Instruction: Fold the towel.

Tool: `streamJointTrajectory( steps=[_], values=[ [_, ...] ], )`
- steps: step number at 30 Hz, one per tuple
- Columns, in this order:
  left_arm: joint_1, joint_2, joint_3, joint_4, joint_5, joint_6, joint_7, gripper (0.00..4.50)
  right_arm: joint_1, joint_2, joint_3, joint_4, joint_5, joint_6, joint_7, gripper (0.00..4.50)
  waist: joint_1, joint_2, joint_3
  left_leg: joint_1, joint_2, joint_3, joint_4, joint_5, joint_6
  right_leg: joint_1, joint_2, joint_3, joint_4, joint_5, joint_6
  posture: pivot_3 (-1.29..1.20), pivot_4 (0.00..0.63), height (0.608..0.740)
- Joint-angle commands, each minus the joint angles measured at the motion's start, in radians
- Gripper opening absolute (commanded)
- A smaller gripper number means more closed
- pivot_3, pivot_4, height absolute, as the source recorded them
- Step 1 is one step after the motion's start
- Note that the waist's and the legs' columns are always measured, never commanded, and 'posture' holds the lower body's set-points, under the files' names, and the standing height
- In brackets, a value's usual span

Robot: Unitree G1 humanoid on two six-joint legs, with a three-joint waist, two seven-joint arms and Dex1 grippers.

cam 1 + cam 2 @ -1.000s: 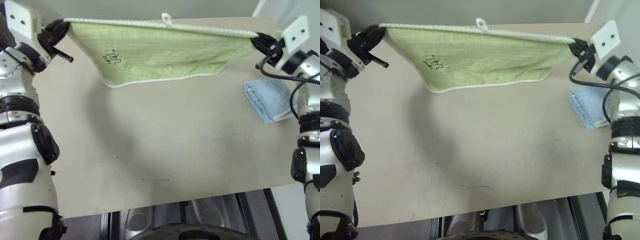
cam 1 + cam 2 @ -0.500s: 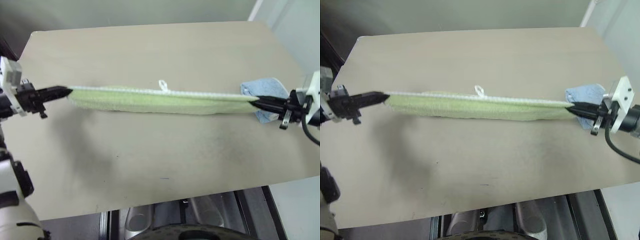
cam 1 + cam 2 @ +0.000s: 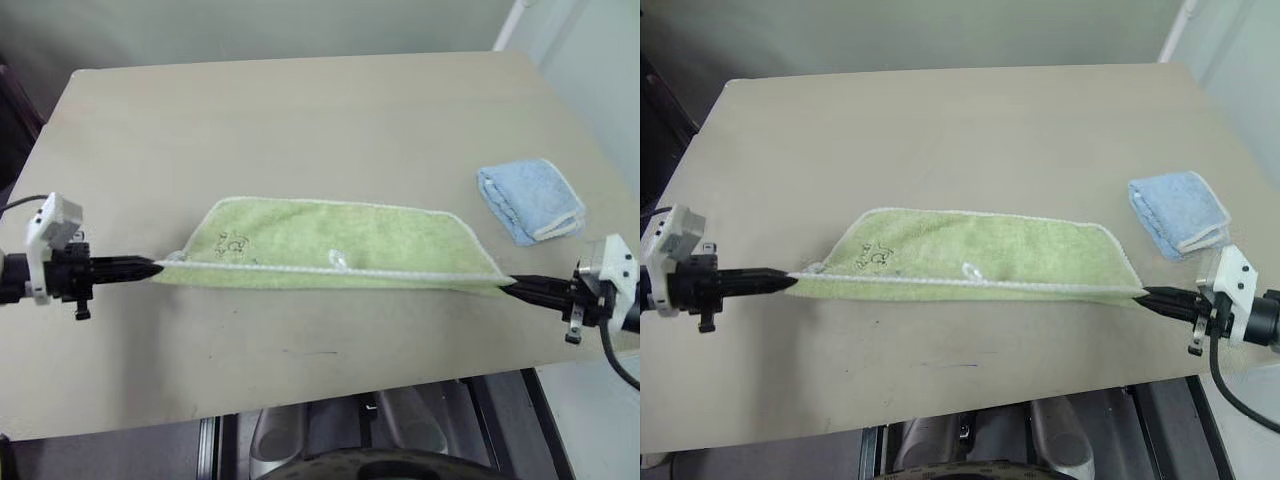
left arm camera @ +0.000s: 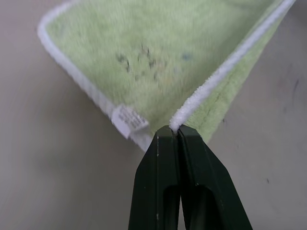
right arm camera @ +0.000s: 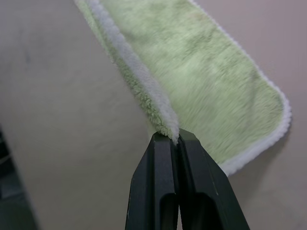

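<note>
I see the towel [image 3: 335, 244] stretched across the worktop [image 3: 300, 130], its far half apparently resting flat. My left gripper [image 3: 152, 267] and right gripper [image 3: 507, 285] each pinch a near corner. The blue towel [image 3: 530, 199] sits well apart, far right.

I see my left tool [image 3: 150, 268] and right tool [image 3: 505, 284] stretching the light green terry towel [image 3: 330, 245] across the beige bench [image 3: 300, 120].
</note>
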Motion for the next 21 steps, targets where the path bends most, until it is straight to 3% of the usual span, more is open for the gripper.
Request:
streamJointTrajectory(
  steps=[1,6,12,21],
  values=[
    [-0.008,0.054,0.05,-0.026,-0.028,0.016,-0.038,0.02,0.038,-0.011,-0.067,-0.025,-0.025,-0.038,0.029,0.0,0.0,0.0,0.0,0.0,0.0,0.0,0.0,0.0,0.0,0.0,0.0,0.0,0.0,0.0,0.0,0.0,0.15,0.703],
    [0.01,0.096,0.014,0.015,-0.007,-0.032,-0.048,0.02,0.075,-0.019,-0.079,-0.038,-0.026,-0.03,0.055,0.0,0.0,0.0,0.0,-0.001,0.0,0.0,-0.001,-0.003,-0.001,-0.002,0.0,0.001,0.0,-0.001,-0.003,0.0,0.15,0.703],
    [-0.156,0.065,-0.084,0.109,0.025,-0.064,-0.021,0.02,-0.027,-0.008,-0.004,0.022,-0.065,-0.039,0.001,0.0,0.001,0.0,0.0,-0.001,0.0,0.0,-0.003,-0.003,-0.002,-0.003,0.0,0.0,0.0,-0.001,-0.004,0.0,0.15,0.703],
    [-0.442,-0.16,-0.185,0.398,0.138,-0.167,0.108,0.02,-0.306,0.045,0.169,0.196,-0.159,-0.076,-0.092,0.0,0.007,0.001,0.0,0.0,0.0,0.0,-0.005,-0.002,0.0,-0.003,0.0,0.0,0.0,-0.001,-0.004,0.0,0.15,0.703]
  ],
)
